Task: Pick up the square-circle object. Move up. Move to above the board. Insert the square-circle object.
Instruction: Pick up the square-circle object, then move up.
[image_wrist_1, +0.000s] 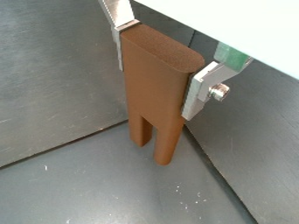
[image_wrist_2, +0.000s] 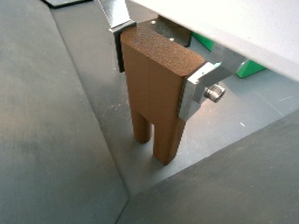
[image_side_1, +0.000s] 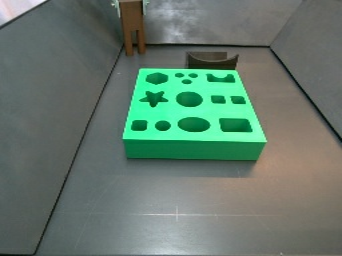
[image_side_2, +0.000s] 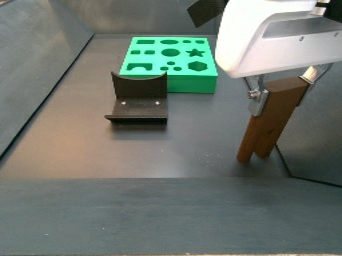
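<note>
The desk (image_side_1: 174, 215) was seen as a dull, dark grey sheet with faint scratches and pale specks, walled by grey panels. On it the board (image_side_1: 194, 148) was laid flat: a thick, bright green slab with smooth sides, cut through with a star, circles, an oval, squares and a hexagon. Just behind the board, a dark curved block (image_side_2: 138, 96) with a concave top was set, matte and nearly black.

Well apart from the board, near the corner of the walls, the square-circle object (image_side_2: 271, 117) was held upright. It was shown as a tall brown block of fine, matte, wood-like grain, with a rounded-edged top face and two prong-like legs at its lower end. In both wrist views the tool (image_wrist_1: 160, 68) was closed narrowly on the block's upper part, a flat silver finger (image_wrist_2: 198, 85) pressed against each side, with a bolt head visible on one plate.

In a side view the tool (image_side_2: 277, 80) was largely covered by its white housing, and the block's top was visible. Whether the legs touched the desk could not be told. In a side view the block (image_side_1: 132, 30) was small, cut off at the frame edge.
</note>
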